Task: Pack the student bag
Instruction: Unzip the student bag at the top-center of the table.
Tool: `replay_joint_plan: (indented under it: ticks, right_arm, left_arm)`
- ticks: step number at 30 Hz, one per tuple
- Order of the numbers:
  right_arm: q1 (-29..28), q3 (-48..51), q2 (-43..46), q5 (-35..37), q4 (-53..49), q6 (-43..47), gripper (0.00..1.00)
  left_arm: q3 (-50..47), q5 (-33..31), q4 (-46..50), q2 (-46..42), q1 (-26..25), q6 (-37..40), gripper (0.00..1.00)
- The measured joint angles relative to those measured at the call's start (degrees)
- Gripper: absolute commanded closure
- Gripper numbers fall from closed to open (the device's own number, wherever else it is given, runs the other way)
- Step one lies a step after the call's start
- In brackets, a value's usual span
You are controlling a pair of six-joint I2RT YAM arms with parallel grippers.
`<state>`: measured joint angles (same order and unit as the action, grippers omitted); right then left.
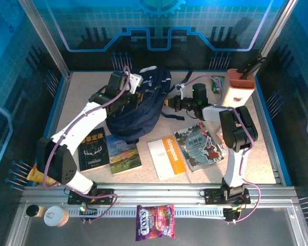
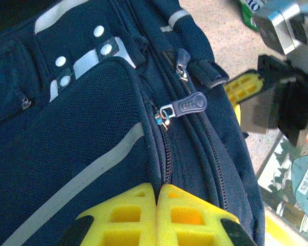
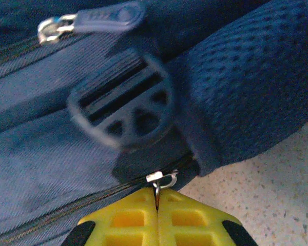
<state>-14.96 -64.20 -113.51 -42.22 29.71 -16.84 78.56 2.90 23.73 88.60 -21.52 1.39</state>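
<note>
Student bag (image 1: pixel 143 115) lies in the middle of the table toward the far side, dark navy with pale stripes, and both of your arms reach in to it. Your left gripper (image 2: pixel 158 189) has its yellow fingers pressed together with no gap. The tips sit against the bag where a zip seam runs down between two panels, and you cannot tell whether any fabric is caught between them. Just beyond those tips a grey rubber zip pull (image 2: pixel 189 106) lies across the seam.

Your right gripper (image 3: pixel 157 195) is at the bag's right edge, its fingers closed on the thin tab of a metal zip slider (image 3: pixel 161 178). That slider sits at the end of a zip line, beside a padded mesh strap (image 3: pixel 256 87). A round black buckle (image 3: pixel 124 107) rests on the fabric just above it.

In front of the bag you have four items lying flat in a row:
- a black book with antlers on the cover (image 1: pixel 92 148)
- a landscape-cover book (image 1: pixel 123 154) just beside it
- an orange-and-white notebook (image 1: pixel 167 156)
- an illustrated book (image 1: pixel 199 146) just beside the notebook

A salmon-coloured case (image 1: pixel 238 89) stands upright at the far right, with a green packet (image 1: pixel 217 83) near it. A purple snack bag (image 1: pixel 155 229) lies on the near rail.
</note>
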Motion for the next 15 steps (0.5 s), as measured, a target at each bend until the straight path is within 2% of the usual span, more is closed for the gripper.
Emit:
replay_joint_plan:
  ticks: [6,15]
  right_arm:
    - [-0.4,7.1,5.9,1.4,1.4,0.6,0.95]
    - [-4.7,16.0,14.8,4.6,0.8,2.2,0.96]
  left_arm:
    - [3.0,1.8,-0.3,3.8,0.0,-3.7,1.0]
    - [5.1,5.2,-3.1,8.2,0.0,-8.3,1.0]
